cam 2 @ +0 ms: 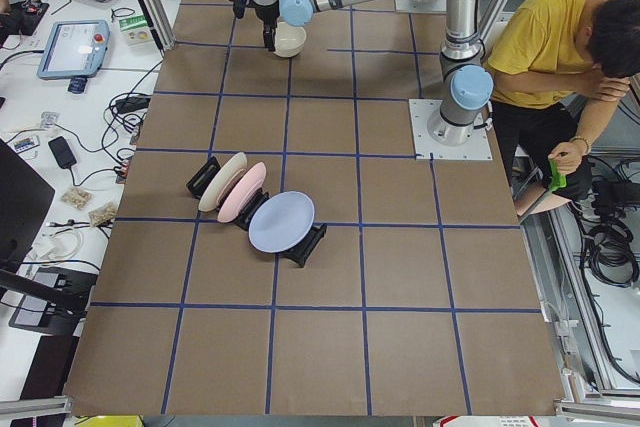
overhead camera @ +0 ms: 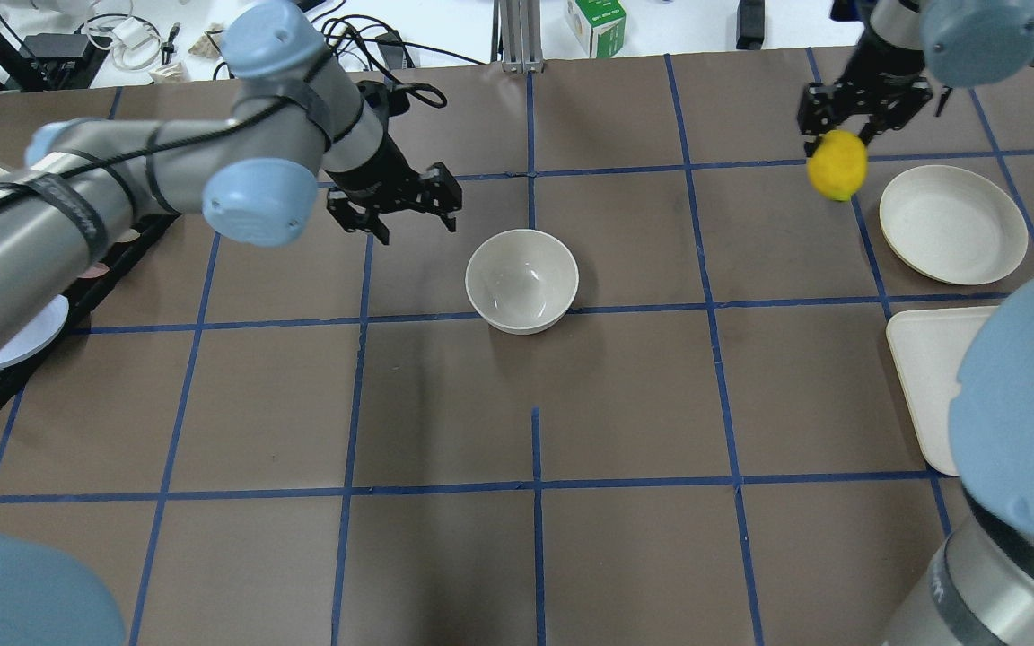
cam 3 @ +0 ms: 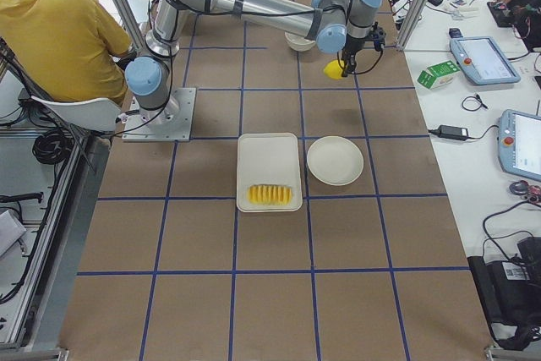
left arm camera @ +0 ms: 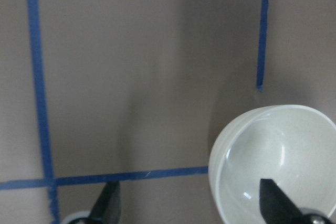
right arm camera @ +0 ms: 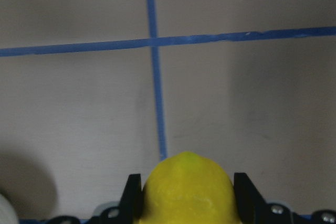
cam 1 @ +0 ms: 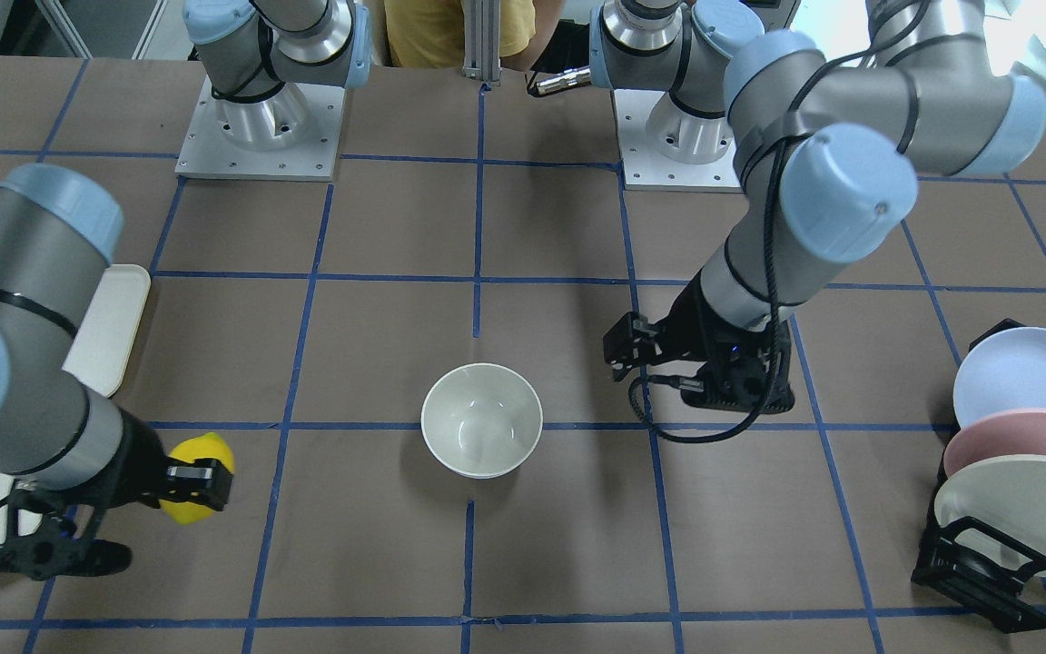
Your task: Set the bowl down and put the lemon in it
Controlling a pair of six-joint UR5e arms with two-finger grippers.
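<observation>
- In the front-facing view, a small, deep, round off-white bowl (cam 1: 481,420) with a glossy inside stood upright and empty on a taped line near the middle of the brown desk (cam 1: 378,300) with its blue tape grid. The left tool (cam 1: 618,352) hung near the bowl, on the view's right, released and holding nothing, clear of the rim. Far over on the view's left, the right tool (cam 1: 199,483) was clenched on a bright yellow oval lemon (cam 1: 205,450), well apart from the bowl.
- In the overhead view, the left tool sat up and to the left of the bowl with its jaws apart. The lemon, gripped in the right tool, was just beside a flat round cream plate (overhead camera: 952,224). A cream rectangular tray (overhead camera: 930,377) lay nearer the robot than that plate.
- In the exterior left view, a black rack (cam 2: 205,179) held three plates on edge: a cream one, a pink one and a pale blue one (cam 2: 280,222). The bowl showed small at the far end, beneath the left arm.
- In the exterior right view, a row of orange-yellow sliced fruit (cam 3: 270,195) lay on the tray, and the lemon hung from the right tool's tip.
- In the left wrist view, two black fingertips (left arm camera: 108,208) were spread wide with nothing between them. The bowl lay at the lower right, behind one fingertip.
- In the right wrist view, the lemon filled the gap between the two black fingers (right arm camera: 131,198).
</observation>
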